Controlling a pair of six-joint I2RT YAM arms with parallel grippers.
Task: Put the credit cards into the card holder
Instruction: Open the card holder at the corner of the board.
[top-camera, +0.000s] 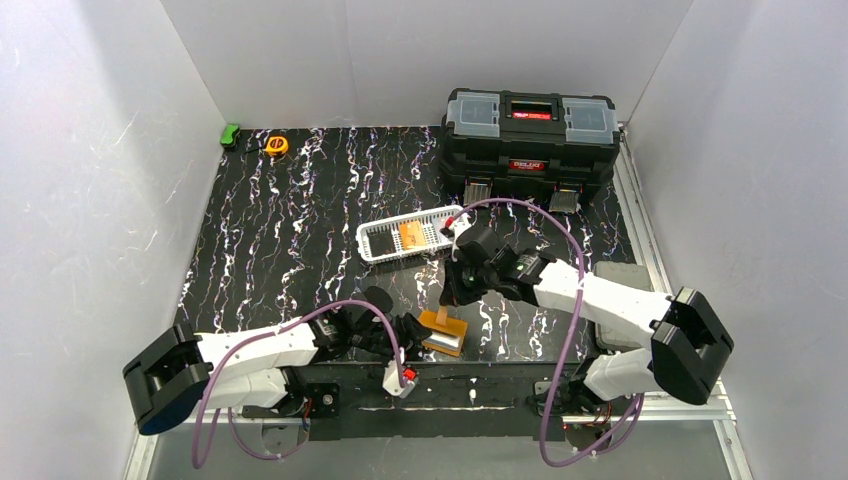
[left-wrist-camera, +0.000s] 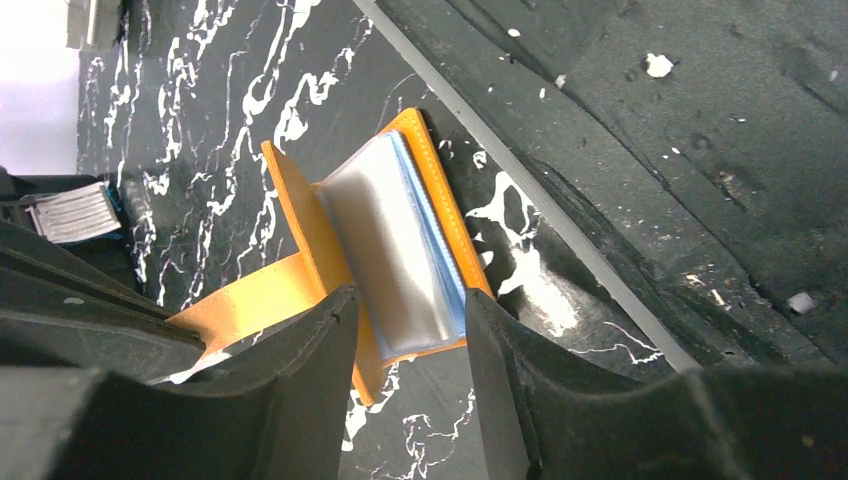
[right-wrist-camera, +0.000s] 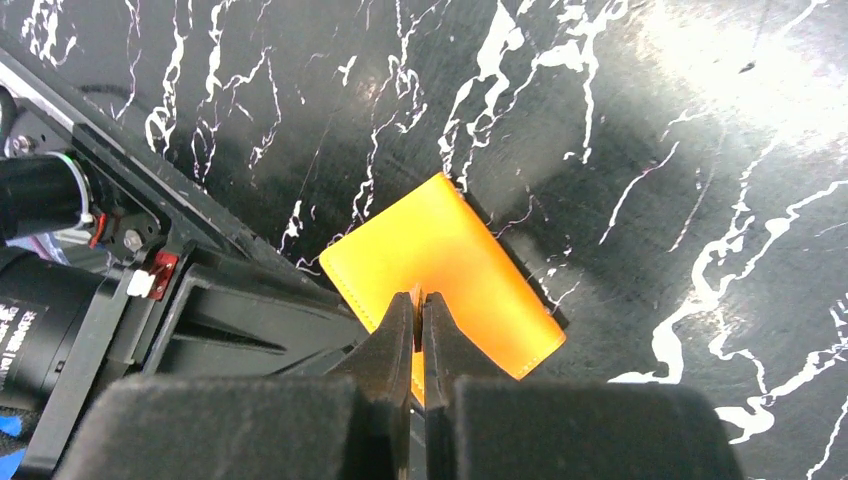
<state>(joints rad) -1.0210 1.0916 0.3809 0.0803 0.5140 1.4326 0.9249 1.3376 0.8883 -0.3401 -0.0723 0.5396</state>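
- At the near edge of the table (top-camera: 300, 250), between the two arms: card holder (top-camera: 447, 337), orange, lying open with its clear pockets fanned upward.
- Left gripper (left-wrist-camera: 410, 310): low over the card holder, one finger on each side of the pocket stack. The near end of the stack sits in the gap. The fingers stand apart, each tip at or over an orange edge. Whether they press the stack cannot be told.
- Right gripper (right-wrist-camera: 418, 300): fingers clenched together on an orange flap of the card holder, pinching it near its edge. The rest of the flap spreads out beyond the fingertips, above the table.
- From above, the right gripper stands just behind the card holder and the left gripper just to its left.
- Orange card (top-camera: 410, 235): lying flat in the white basket (top-camera: 375, 243), well apart from both grippers, toward the middle of the table.
- Black toolbox (top-camera: 530, 140): at the far right of the table, behind the basket.
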